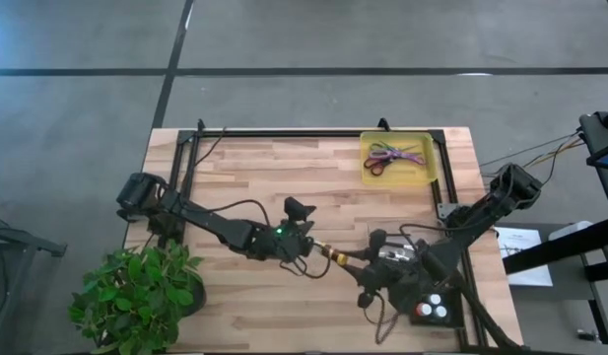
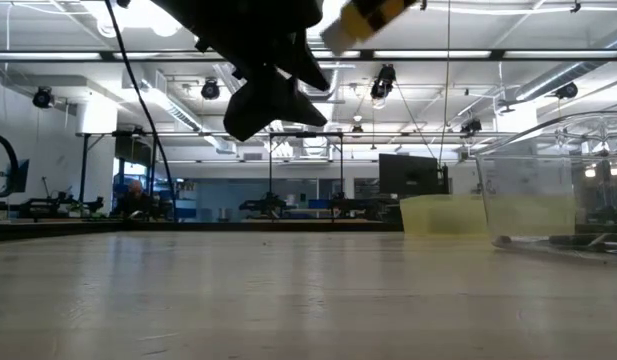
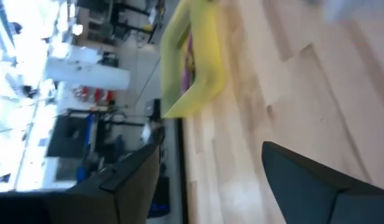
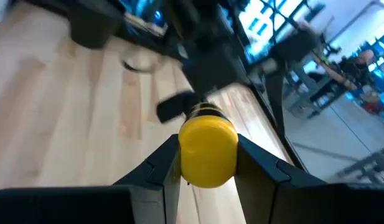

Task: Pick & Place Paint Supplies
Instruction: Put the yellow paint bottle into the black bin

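A yellow paint tube (image 1: 333, 255) with a black band hangs in the air between my two grippers over the middle of the table. My right gripper (image 1: 366, 266) is shut on it. My left gripper (image 1: 305, 247) stands just left of the tube's free end, and in its wrist view its fingers (image 3: 210, 143) are open with nothing between them. In the low view the tube (image 2: 373, 18) shows high above the tabletop beside a dark gripper (image 2: 268, 85). Scissors (image 1: 392, 156) with purple, green and red handles lie in the yellow tray (image 1: 424, 173). My right gripper (image 4: 207, 143) pinches the yellow paint tube at its round cap end (image 4: 207, 158), one finger on each side. The fingers come level from the table's right side and lie along the tube. The tube is lifted clear, roughly level, with its free end (image 4: 201, 111) pointing at the left arm.
The yellow tray sits at the table's far right corner. A dark box with small white and red caps (image 1: 434, 309) stands at the near right edge, with cables (image 1: 387, 316) beside it. A leafy potted plant (image 1: 136, 291) fills the near left corner. A clear container (image 2: 558, 190) shows in the low view.
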